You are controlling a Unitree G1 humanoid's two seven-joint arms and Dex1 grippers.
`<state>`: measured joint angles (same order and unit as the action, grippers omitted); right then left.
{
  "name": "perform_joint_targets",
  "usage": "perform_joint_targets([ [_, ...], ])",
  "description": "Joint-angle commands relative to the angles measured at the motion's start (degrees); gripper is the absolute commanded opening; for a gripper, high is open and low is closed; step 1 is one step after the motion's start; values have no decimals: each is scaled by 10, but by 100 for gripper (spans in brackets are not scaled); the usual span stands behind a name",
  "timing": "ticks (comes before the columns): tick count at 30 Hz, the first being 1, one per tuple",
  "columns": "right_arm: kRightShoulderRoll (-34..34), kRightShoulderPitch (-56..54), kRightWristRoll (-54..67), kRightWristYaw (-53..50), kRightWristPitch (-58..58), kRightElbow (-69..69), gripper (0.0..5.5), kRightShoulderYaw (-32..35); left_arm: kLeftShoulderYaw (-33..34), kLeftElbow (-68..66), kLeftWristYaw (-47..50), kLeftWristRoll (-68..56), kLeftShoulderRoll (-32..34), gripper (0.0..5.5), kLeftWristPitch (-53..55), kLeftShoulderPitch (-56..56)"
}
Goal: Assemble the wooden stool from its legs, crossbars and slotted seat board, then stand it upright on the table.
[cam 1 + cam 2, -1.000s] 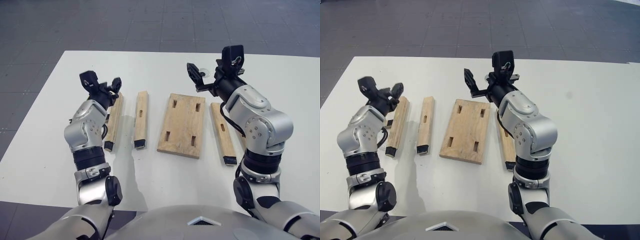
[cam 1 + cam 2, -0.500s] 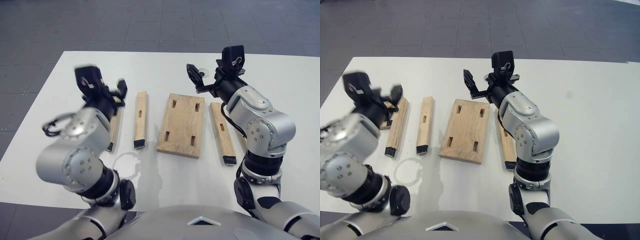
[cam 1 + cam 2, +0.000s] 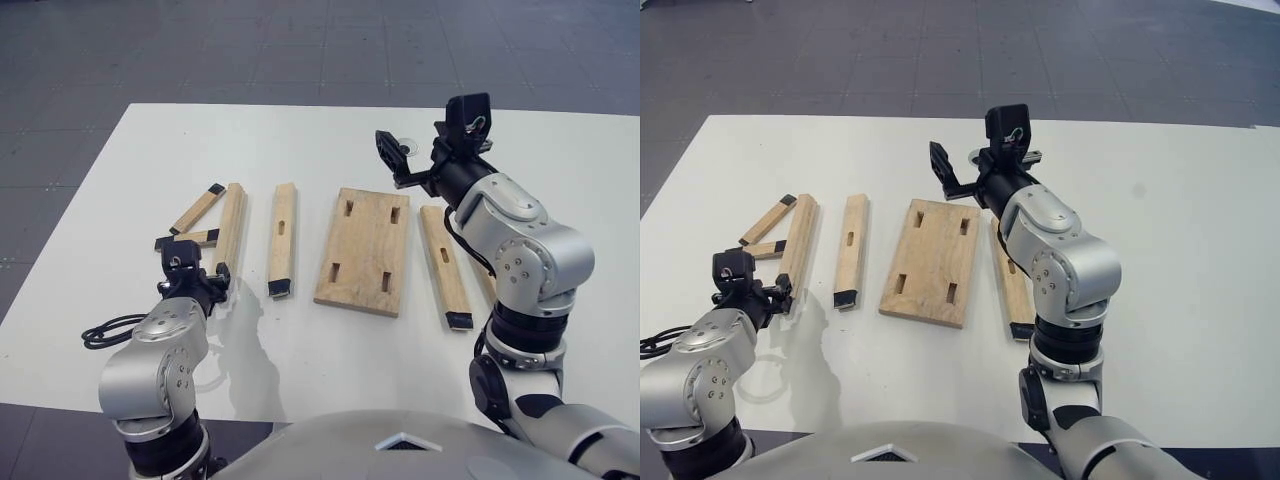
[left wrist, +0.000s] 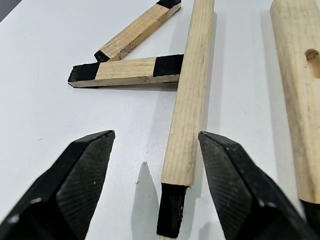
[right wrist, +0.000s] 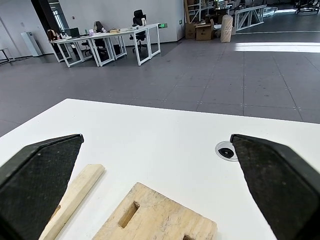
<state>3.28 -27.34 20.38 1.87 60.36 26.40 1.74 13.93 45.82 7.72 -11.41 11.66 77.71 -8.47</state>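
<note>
Left tool [image 3: 197,272]: released, fingers part open, low over the near-left part of the bench [image 3: 560,160]. In the left wrist view the black-tipped near end of the outermost leg [image 4: 189,107] lies between the two fingers, nearer one of them, neither pad touching it.

Two short crossbars with black ends lie just left of that leg. One [image 3: 187,239] butts its end against the leg's side. The other [image 3: 196,210] lies angled beyond it, with its far end close to the leg.

Second leg [image 3: 282,238]: flat, slot facing up, parallel to the first, with a gap between them.

Slotted seat board [image 3: 364,250]: flat mid-bench, four slots showing, apart from the legs on both sides.

Third leg [image 3: 444,265]: flat just right of the board, partly under the right arm. A further strip of wood shows beside it, mostly hidden.

Right tool [image 3: 425,135]: released, fingers wide apart, gripping nothing, raised above the board's far edge. A round grommet [image 3: 404,147] sits in the bench beyond it.
</note>
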Motion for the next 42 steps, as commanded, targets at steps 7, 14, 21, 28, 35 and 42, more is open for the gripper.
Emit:
perform_joint_targets([
  [7,-1,-6,2,0,20,7,550,1,-10,-74,-67,6,12,311,-44,-48],
  [14,2,-8,4,3,26,7,550,0,-10,-147,-87,17,21,222,-114,-49],
  [21,3,-12,2,9,27,3,550,-3,-24,-176,-96,11,14,118,-159,-51],
  [28,6,-15,0,12,24,0,550,-1,-48,-138,-98,25,21,105,-270,-26],
  [35,6,-109,74,68,57,-83,550,69,-86,-109,-121,49,38,105,-389,113],
  [42,12,-328,413,126,190,-370,550,348,-72,-155,-164,-23,26,105,-410,282],
])
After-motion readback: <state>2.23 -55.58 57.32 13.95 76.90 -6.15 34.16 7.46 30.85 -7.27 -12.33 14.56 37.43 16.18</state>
